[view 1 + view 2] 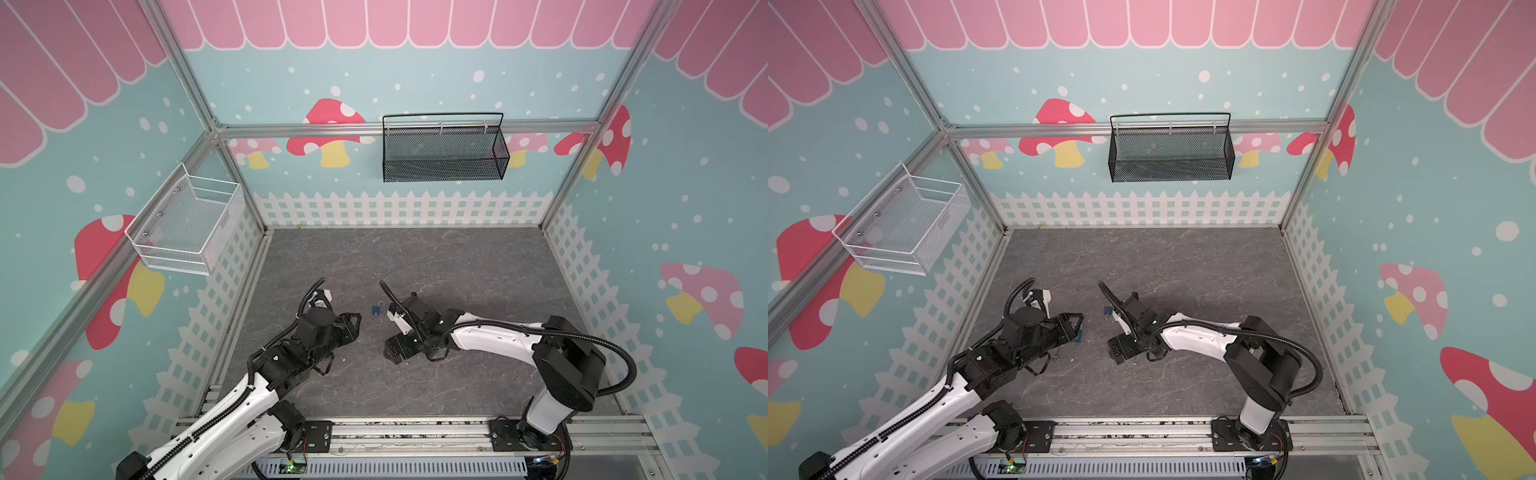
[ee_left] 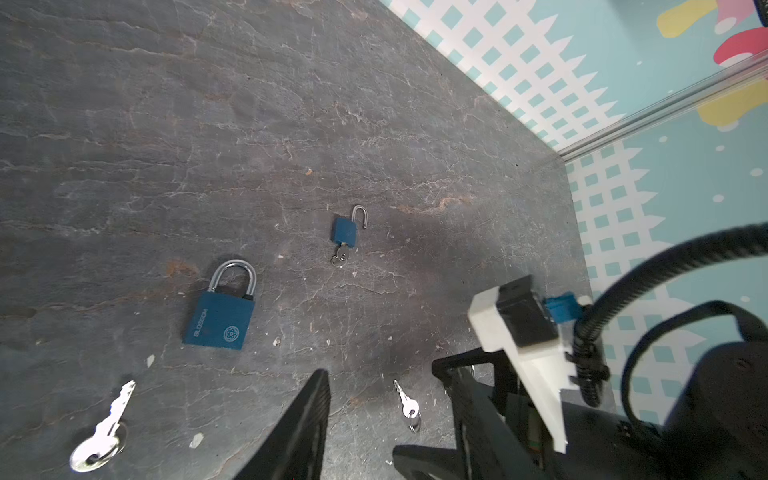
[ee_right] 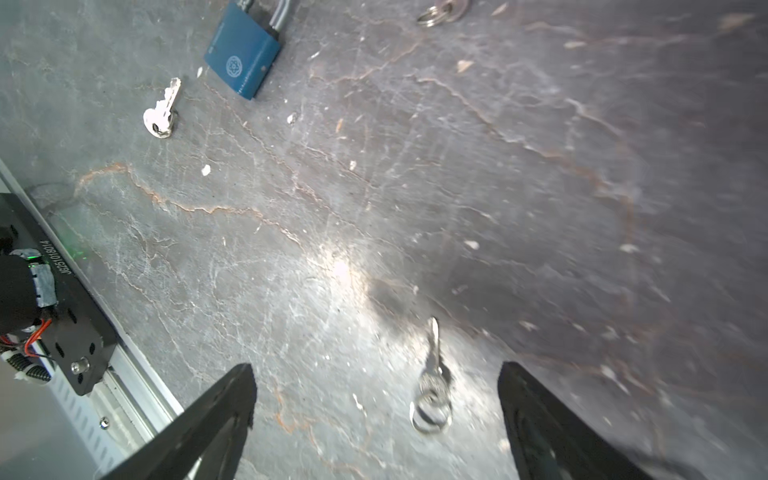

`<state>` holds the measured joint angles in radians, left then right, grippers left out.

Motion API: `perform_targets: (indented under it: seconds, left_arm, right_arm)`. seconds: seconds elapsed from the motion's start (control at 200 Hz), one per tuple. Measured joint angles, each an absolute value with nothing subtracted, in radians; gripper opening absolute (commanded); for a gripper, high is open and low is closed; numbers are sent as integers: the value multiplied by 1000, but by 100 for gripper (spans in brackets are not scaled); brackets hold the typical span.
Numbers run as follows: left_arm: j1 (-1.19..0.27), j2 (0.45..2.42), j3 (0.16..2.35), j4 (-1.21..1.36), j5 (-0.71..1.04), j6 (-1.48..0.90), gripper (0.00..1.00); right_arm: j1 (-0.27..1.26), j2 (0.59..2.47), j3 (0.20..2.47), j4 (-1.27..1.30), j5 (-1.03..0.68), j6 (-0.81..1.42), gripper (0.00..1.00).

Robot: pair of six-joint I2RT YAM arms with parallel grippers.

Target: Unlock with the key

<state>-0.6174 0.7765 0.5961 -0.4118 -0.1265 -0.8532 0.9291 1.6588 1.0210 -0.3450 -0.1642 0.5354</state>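
On the veined grey stone-look desk [image 2: 208,124] the right tool [image 3: 376,365] gapes wide around a small ringed metal key [image 3: 433,357] lying flat, untouched, only the left wrist view resolves the blue lock [image 2: 345,230] with its sprung U-shackle, and the left tool [image 1: 347,332] is partly open.

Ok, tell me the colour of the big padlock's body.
The big padlock has a dark blue body with paler printed lettering, clearest in the left wrist view.

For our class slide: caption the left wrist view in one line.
Large padlock closed, small padlock open with inserted key, a big key and a little key loose.
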Motion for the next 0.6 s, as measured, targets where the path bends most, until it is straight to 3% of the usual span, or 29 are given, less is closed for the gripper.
perform_targets:
  seconds: [0.25, 0.6]
  left_arm:
    - [-617, 830, 580, -360, -93, -889, 48]
    - [-617, 841, 546, -302, -78, -936, 48]
  right_arm:
    - [947, 1601, 917, -375, -144, 478, 64]
    - [989, 1618, 905, -349, -134, 425, 54]
